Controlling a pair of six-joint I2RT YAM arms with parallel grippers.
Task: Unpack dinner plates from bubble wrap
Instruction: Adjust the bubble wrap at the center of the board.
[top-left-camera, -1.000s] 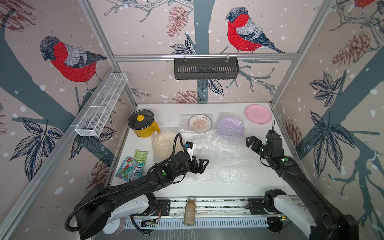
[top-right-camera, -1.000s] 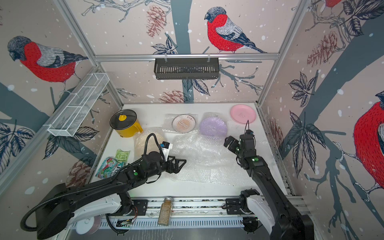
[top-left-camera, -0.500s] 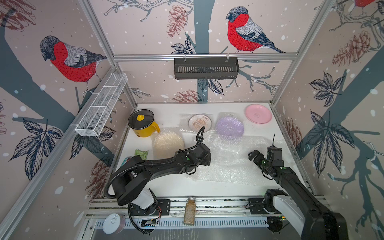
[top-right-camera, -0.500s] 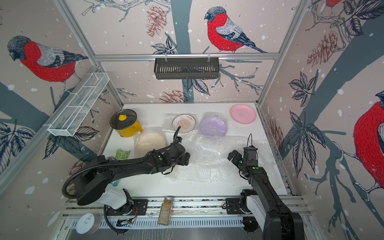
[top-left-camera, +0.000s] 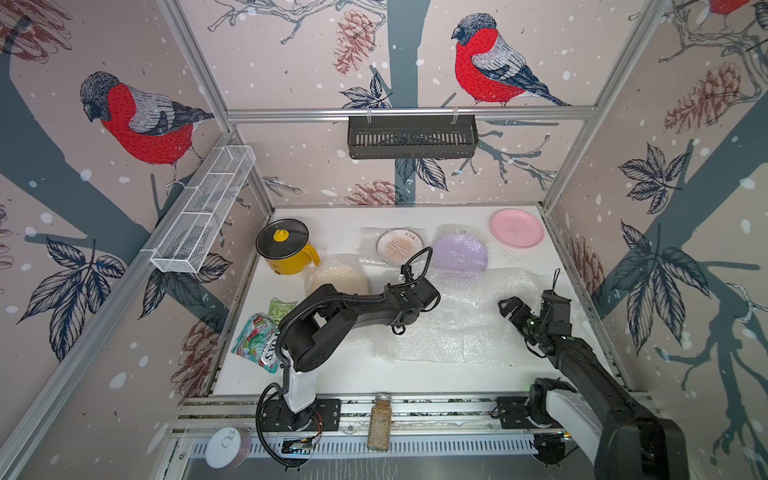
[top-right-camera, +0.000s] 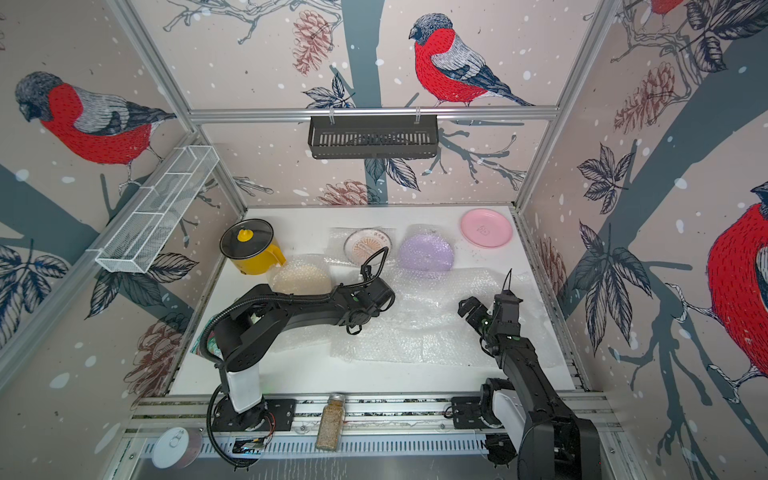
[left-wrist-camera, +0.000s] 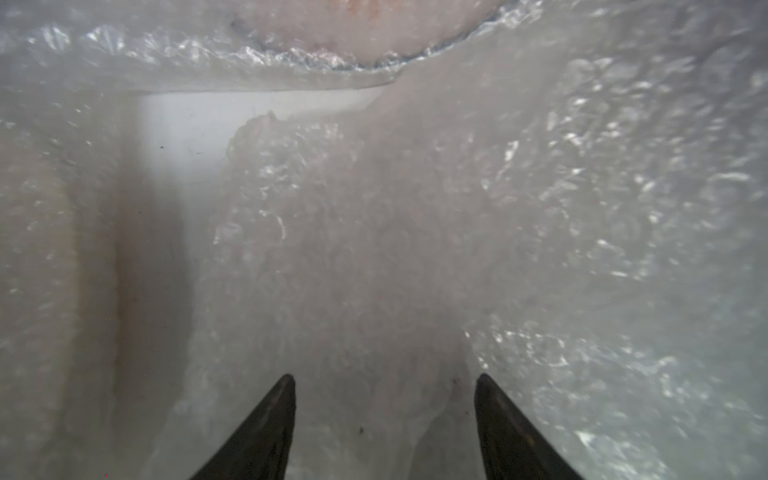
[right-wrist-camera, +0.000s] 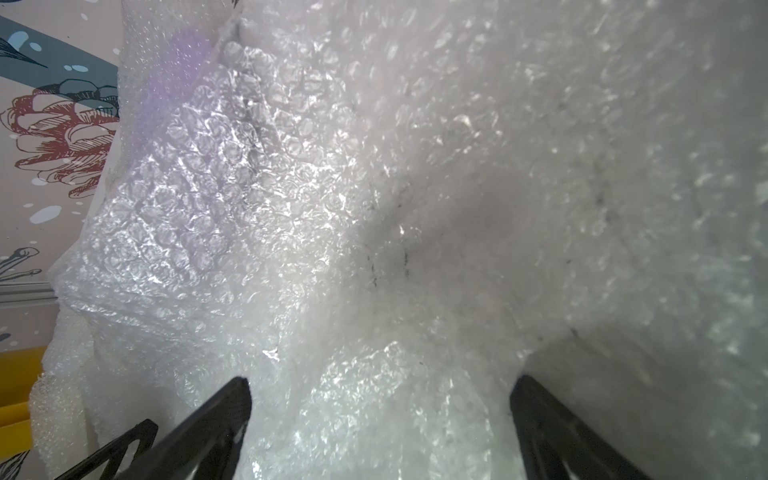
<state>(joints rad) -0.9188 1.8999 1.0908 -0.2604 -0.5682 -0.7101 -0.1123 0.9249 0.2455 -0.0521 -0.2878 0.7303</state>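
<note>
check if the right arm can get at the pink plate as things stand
Probably yes. The pink plate lies bare in the back corner on the right arm's side, nothing on it or standing before it. The right gripper is open, over the loose bubble wrap, short of the plate.

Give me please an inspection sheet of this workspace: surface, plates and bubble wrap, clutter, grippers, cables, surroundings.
Surface: white tabletop, the middle covered by wrap.
Job's things: pink plate bare; lilac plate, sunburst plate and cream plate wrapped; loose bubble wrap sheet spread mid-table.
Clutter: lidded yellow pot; snack bags; spice jar and tin lid at the front rails.
Grippers: left gripper jaws apart around a fold of the sheet; right gripper open over it.
Cables: black cable loop at the left wrist.
Surroundings: bird-print walls; white mesh shelf; black basket.
</note>
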